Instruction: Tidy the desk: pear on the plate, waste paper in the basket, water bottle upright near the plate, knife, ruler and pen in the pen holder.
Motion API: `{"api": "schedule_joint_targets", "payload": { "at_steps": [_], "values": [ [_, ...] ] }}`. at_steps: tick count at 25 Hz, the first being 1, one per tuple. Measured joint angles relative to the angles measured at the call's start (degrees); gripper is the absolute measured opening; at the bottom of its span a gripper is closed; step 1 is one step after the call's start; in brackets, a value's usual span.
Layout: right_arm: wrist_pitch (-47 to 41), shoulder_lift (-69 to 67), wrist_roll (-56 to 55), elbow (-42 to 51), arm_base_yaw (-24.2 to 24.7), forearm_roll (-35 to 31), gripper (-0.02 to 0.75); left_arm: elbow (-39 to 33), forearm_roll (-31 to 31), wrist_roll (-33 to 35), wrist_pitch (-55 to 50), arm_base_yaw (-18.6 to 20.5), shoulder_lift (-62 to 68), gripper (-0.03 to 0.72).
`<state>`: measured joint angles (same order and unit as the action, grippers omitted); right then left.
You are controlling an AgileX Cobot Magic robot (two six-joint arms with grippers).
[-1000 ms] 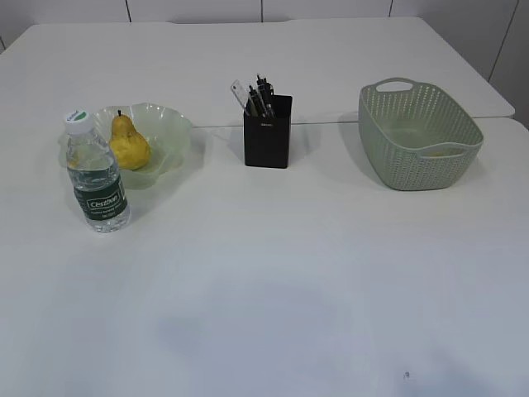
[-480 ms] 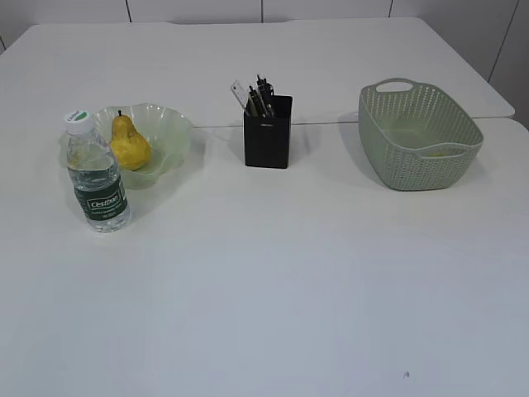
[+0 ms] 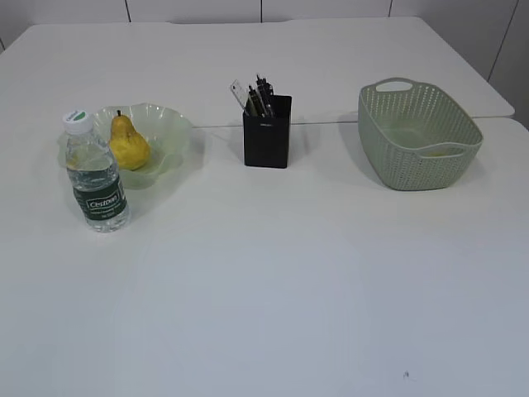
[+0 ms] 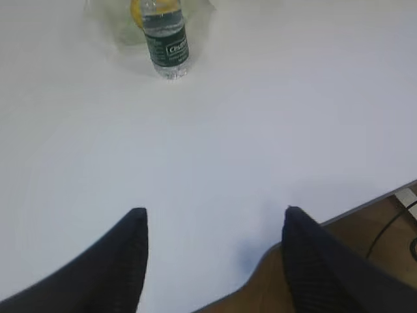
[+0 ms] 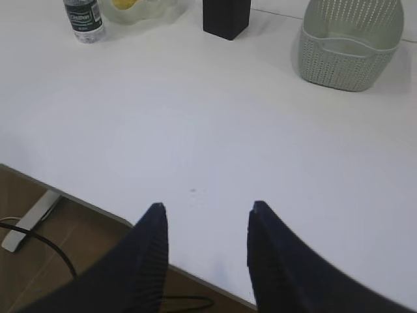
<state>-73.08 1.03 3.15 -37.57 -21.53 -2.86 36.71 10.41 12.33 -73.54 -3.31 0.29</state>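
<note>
Neither arm is seen in the exterior view, and the contents of the basket (image 3: 419,134) are hard to make out: only a pale floor behind the lattice wall is visible, so whether waste paper lies inside cannot be told. The items in the pen holder (image 3: 267,131) are small and crowded; a clear ruler (image 3: 239,93) and several dark shafts are seen standing out of the top, but knife and pen cannot be separated from one another. In the left wrist view the plate (image 4: 109,27) and the pear (image 4: 135,9) are cut off by the top edge, with the water bottle (image 4: 166,38) standing in front of them. In the exterior view the pear is seen resting upright in the pale green plate at the left of the table (image 3: 273,281), and the capped bottle is seen upright just in front of the plate's near left rim. The left gripper (image 4: 214,225) is held spread wide with nothing between its fingers, poised over the near table edge, well apart from the bottle. The right gripper (image 5: 206,218) is likewise spread and holds nothing, positioned above the near edge with floor and a cable visible beneath. A broad bare stretch of tabletop is left between both grippers and the row of objects at the far side; the basket is set near the right edge.
</note>
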Motion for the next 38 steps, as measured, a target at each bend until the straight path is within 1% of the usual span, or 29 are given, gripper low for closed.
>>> {"api": "schedule_joint_targets", "payload": {
  "at_steps": [5, 7, 10, 17, 29, 31, 33, 36, 38],
  "values": [
    [0.00, 0.00, 1.27, 2.68, 0.00, 2.86, 0.334, -6.14, 0.07, 0.59, 6.23, 0.00, 0.00, 0.456],
    [0.00, 0.00, 1.36, 3.84, 0.00, 2.86, 0.334, -7.27, 0.07, 0.69, 7.74, 0.00, 0.00, 0.456],
    [0.19, 0.00, 1.44, 5.63, 0.00, 2.86, 0.334, -7.38, 0.18, 0.69, 8.77, 0.00, 0.00, 0.456],
    [6.02, 0.00, 1.44, 9.13, 0.00, 1.75, 0.334, -7.38, 0.18, 0.69, 8.80, 0.00, 0.00, 0.454],
    [6.63, 0.00, 1.44, 9.36, 0.26, 1.66, 0.334, -7.38, 0.18, 0.69, 8.80, 0.00, 0.00, 0.453],
    [6.63, 0.00, 1.44, 9.36, 2.24, 1.66, 0.334, -7.38, 0.18, 0.69, 8.80, 0.14, 0.00, 0.453],
    [6.63, 0.00, 1.44, 9.36, 6.90, 1.66, 0.334, -7.38, 0.18, 0.69, 8.80, 1.30, 0.00, 0.453],
    [6.63, 0.00, 1.44, 9.36, 15.37, 1.66, 0.334, -7.38, 0.18, 0.69, 8.80, 5.06, 0.00, 0.453],
    [6.63, 0.00, 1.44, 9.36, 19.69, 1.66, 0.334, -7.38, 0.18, 0.69, 8.80, 8.15, 0.00, 0.450]
  ]
}}
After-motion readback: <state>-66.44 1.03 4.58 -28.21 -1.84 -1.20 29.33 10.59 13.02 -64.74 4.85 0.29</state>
